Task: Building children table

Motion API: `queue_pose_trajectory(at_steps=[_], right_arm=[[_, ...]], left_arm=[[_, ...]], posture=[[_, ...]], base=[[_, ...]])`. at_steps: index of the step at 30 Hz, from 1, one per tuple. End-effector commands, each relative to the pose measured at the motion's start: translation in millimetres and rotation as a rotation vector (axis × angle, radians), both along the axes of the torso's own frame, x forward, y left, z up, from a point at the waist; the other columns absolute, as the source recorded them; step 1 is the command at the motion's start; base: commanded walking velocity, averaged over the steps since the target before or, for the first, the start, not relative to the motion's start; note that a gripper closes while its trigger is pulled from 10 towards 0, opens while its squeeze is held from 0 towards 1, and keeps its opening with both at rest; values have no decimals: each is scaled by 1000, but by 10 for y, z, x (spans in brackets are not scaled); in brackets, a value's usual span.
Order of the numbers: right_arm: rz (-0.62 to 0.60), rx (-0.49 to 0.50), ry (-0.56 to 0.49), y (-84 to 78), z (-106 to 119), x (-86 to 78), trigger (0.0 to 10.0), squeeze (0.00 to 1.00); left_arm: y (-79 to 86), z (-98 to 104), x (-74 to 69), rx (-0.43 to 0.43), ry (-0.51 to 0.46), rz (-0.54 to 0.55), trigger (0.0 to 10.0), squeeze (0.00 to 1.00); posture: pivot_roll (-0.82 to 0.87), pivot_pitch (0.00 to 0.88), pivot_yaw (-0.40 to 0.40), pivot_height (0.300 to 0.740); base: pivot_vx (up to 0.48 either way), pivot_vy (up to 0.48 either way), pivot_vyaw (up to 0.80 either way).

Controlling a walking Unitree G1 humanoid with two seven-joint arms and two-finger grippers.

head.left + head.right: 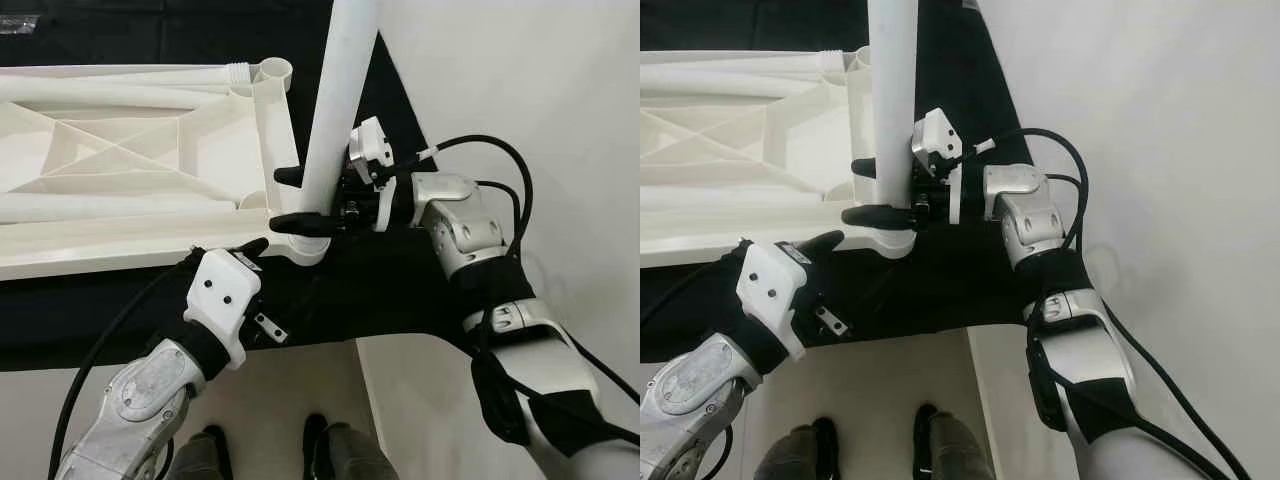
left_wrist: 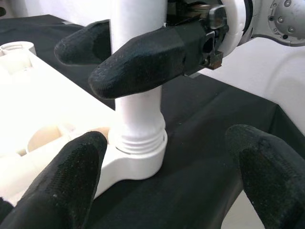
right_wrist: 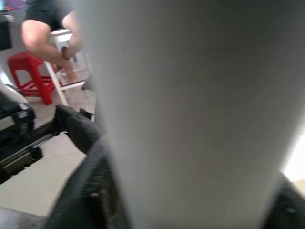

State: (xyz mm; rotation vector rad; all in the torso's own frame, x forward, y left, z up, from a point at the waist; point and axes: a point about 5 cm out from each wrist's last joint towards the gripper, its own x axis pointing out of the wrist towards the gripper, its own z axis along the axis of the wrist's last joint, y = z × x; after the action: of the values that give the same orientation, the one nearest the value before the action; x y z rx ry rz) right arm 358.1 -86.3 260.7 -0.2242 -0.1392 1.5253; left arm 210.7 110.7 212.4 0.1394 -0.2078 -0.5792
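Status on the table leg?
Right gripper shut on white leg, upright in corner socket. Left gripper open beside socket. Nothing blocking.

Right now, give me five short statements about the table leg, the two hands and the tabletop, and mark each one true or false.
1. The right hand grips the white table leg just above its socket. True.
2. The table leg lies flat on the black cloth. False: it stands upright in the corner socket of the upturned tabletop.
3. The left hand is closed around the leg. False: its fingers are spread open, near the socket at the tabletop's corner.
4. The tabletop lies upside down, ribs showing. True.
5. The far corner socket already holds a leg. False: it is an empty open ring.
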Motion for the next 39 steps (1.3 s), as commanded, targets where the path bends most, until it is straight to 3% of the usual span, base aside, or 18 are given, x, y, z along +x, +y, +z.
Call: queue_pose_trajectory(at_steps=[1, 7, 11, 12, 13, 14, 15, 20, 21, 23, 24, 28, 29, 30, 31, 37, 38, 39], right_arm=[[56, -5, 1, 28, -21, -26, 0, 0], [-27, 35, -16, -91, -40, -13, 0, 0], [-247, 112, -42, -210, -99, 51, 0, 0], [-613, 196, -22, -195, -318, 80, 0, 0], [-613, 196, -22, -195, -318, 80, 0, 0], [-892, 249, -6, -241, -473, 61, 0, 0], [-1004, 241, 52, -170, -707, -111, 0, 0], [-1015, 217, 64, -68, -820, -260, 0, 0], [-937, 202, 71, 36, -842, -315, 0, 0], [-876, 197, 53, 80, -747, -214, 0, 0], [-862, 216, 52, 69, -658, -144, 10000, 0], [-842, 238, 39, 72, -529, -107, 10000, 0], [-781, 232, 31, 71, -461, -105, 10000, 278], [-781, 232, 31, 71, -461, -105, 10000, 278], [-719, 225, 13, 41, -383, -79, 10000, 1000], [-557, 188, -40, -80, -189, -9, 10000, 1000], [-459, 147, -62, -121, -101, 42, 10000, 0], [-396, 121, -66, -131, -74, 55, 10000, 0]], left_arm=[[-11, -24, -28, -1, 13, -10, 10000, 0], [-20, -23, -34, -4, 16, -15, 10000, 0], [-21, -27, -42, -5, 20, -19, 10000, 0], [-10, -36, -47, -2, 26, -24, 10000, 0], [-10, -36, -47, -2, 26, -24, 10000, 0], [-1, -42, -51, 0, 31, -27, 10000, 0], [-5, -42, -54, 1, 34, -33, 10000, 0], [-7, -42, -54, -1, 37, -39, 10000, 0], [-17, -42, -55, -5, 38, -43, 10000, 0], [-39, -38, -52, -7, 37, -49, 10000, 0], [-31, -32, -47, -6, 34, -43, 10000, 0], [-15, -24, -39, -6, 29, -33, 10000, 0], [-18, -18, -35, -8, 27, -34, 10000, 0], [-18, -18, -35, -8, 27, -34, 10000, 0], [-28, -19, -35, -9, 26, -37, 10000, 0], [-42, -17, -37, -12, 25, -40, 10000, 0], [-35, -11, -35, -11, 20, -35, 10000, 0], [-38, -9, -34, -11, 19, -34, 10000, 0]], posture=[[88, 251, -149, 740], [77, 265, -143, 740], [70, 268, -144, 740], [50, 279, -124, 740], [50, 279, -124, 740], [48, 280, -122, 740], [48, 283, -118, 740], [50, 288, -108, 740], [30, 274, -103, 740], [48, 279, -119, 740], [51, 280, -119, 740], [51, 276, -121, 740], [53, 275, -125, 740], [53, 275, -125, 740], [55, 275, -126, 740], [66, 273, -132, 740], [69, 267, -137, 740], [73, 266, -142, 740]], base=[[0, 0, 0], [0, 0, 0], [0, 0, 0], [0, 0, 0], [0, 0, 0], [0, 0, 0], [0, 0, 0], [0, 0, 0], [0, 0, 0], [0, 0, 0], [0, 0, 0], [0, 0, 0], [0, 0, 0], [0, 0, 0], [0, 0, 0], [0, 0, 0], [0, 0, 0], [0, 0, 0]])
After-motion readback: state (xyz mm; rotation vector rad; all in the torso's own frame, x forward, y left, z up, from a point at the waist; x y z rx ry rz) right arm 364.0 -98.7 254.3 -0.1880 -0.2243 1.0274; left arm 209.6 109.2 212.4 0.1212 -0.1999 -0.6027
